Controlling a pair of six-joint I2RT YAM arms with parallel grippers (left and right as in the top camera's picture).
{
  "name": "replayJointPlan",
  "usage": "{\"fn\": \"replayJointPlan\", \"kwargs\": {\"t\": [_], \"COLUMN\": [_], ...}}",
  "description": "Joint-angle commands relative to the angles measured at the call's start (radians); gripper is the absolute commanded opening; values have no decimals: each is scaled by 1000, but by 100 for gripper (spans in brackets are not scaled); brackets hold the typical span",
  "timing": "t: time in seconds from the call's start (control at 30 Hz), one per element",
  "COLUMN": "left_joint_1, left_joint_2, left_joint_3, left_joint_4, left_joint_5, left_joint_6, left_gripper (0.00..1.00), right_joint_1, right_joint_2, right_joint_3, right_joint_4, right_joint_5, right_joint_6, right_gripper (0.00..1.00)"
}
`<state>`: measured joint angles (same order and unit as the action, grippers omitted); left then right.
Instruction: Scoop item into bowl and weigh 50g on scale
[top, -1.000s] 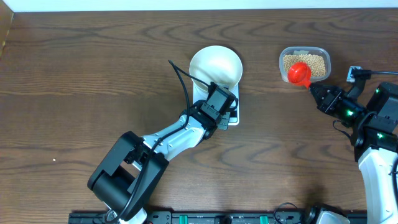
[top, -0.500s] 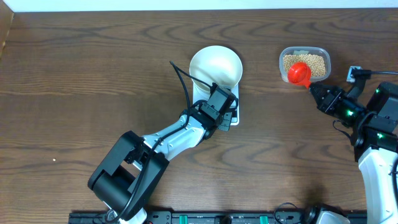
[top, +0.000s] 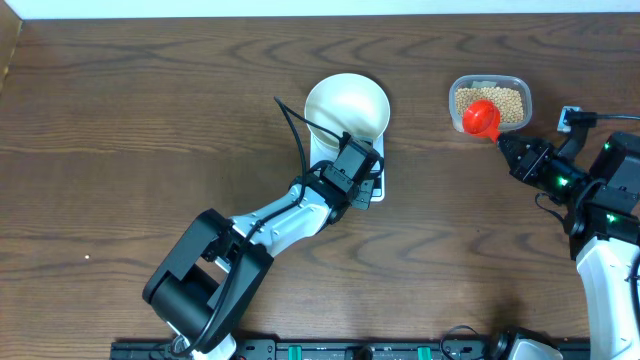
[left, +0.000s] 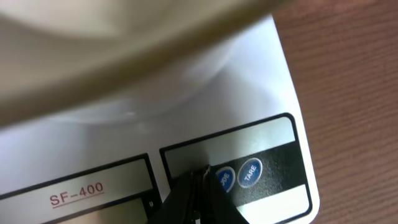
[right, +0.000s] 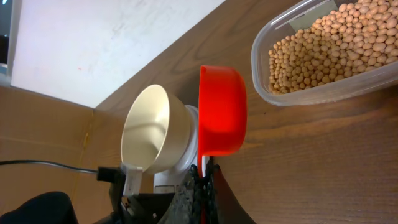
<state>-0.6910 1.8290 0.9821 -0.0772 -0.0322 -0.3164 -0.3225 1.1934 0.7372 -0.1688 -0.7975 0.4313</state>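
A: Entry one, left of centre: left end effector (left: 201, 185), jaws pressed together, nothing held, tip down at the near panel of the scale (top: 372, 188), just beside the blue buttons (left: 238, 175).

B: Touching a button?

A: Cannot tell; close against the left one. Entry two: bowl (top: 347, 106), white, seated on the far part of the scale, no beans inside from overhead.

B: Further right?

A: Clear container (right: 311, 92), far right on the desk (top: 150, 120), well apart from the bowl, holding all the beans (top: 492, 98). Red scoop (top: 482, 119) at its near edge, no load visible. Right end effector (right: 203, 177), clamped tight on the scoop handle.

B: Hazards, likely?

A: Three, by judgement.
- Off-centre press on the panel: tare missed, bowl weight counted in the reading; or scale nudged, bowl shifted on it.
- Long carry from container to bowl: any tilt of the scoop, round beans spilled and rolling across the desk.
- Left arm parked near the bowl: possible clash with the incoming scoop.

B: And the target weight?

A: A heaped scoop tipped at once: overshoot probable, hard to correct.
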Motion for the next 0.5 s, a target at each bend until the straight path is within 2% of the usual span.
{"fn": "replayJointPlan", "kwargs": {"t": [0.0,0.47], "left_joint_1": [-2,-2], "left_joint_2": [43,47], "left_joint_3": [-15,-16], "left_joint_4": [-9,-31], "left_joint_5": [-7,-31], "left_joint_6": [10,9], "left_gripper": [8,7], "right_joint_1": [-7,-7], "right_joint_2": [-14,-14], "right_joint_3": [15,15], "right_joint_4": [-3,-4], "right_joint_5": [-17,-17], "right_joint_6": [-22,-22], "right_gripper": [1,1]}}
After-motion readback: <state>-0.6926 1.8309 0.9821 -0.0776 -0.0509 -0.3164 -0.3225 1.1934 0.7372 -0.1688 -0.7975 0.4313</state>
